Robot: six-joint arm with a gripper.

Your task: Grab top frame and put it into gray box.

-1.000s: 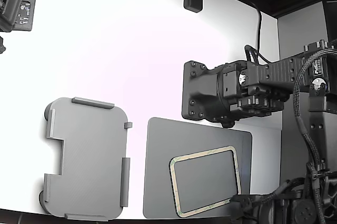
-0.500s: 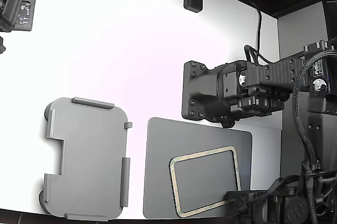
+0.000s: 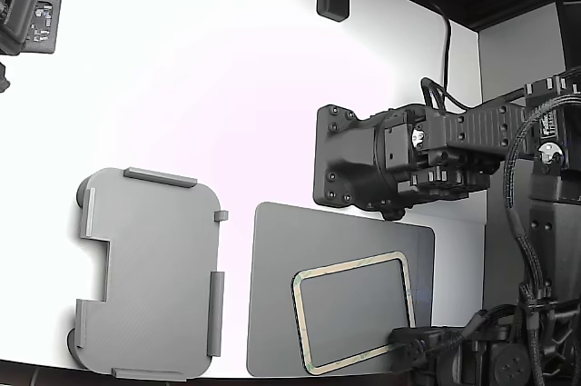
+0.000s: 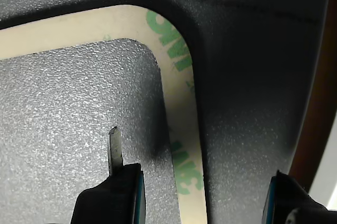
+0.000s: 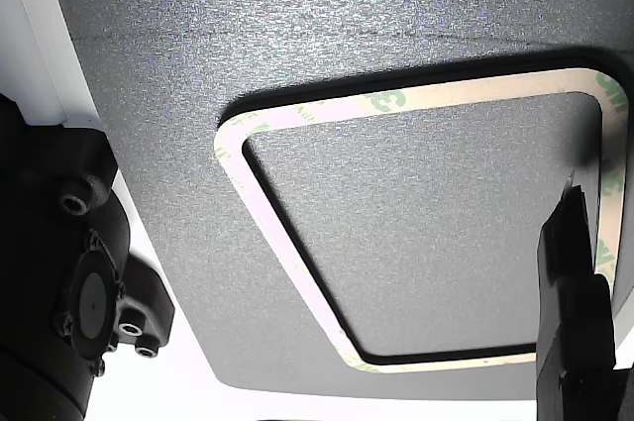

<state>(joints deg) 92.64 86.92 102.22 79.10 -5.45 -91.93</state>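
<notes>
One thin pale top frame point(image 3: 354, 312)

The black two-fingered gripper point(image 4: 202, 195) hangs low with its jaws apart, one dark fingertip point(image 4: 113, 195) on each side of the wrist view. In the exterior view a second black arm with a square end plate point(image 3: 349, 157) reaches in level from the exterior view's right.

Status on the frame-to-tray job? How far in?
Early. Nothing delivered: the gray tray sits empty at the exterior view's left. The frame lies flat on the dark mat. In hand: the pincer is low and open, one finger inside the frame and one outside, straddling a side by a corner, not closed. Left: grip, lift, carry across, place in tray.
</notes>
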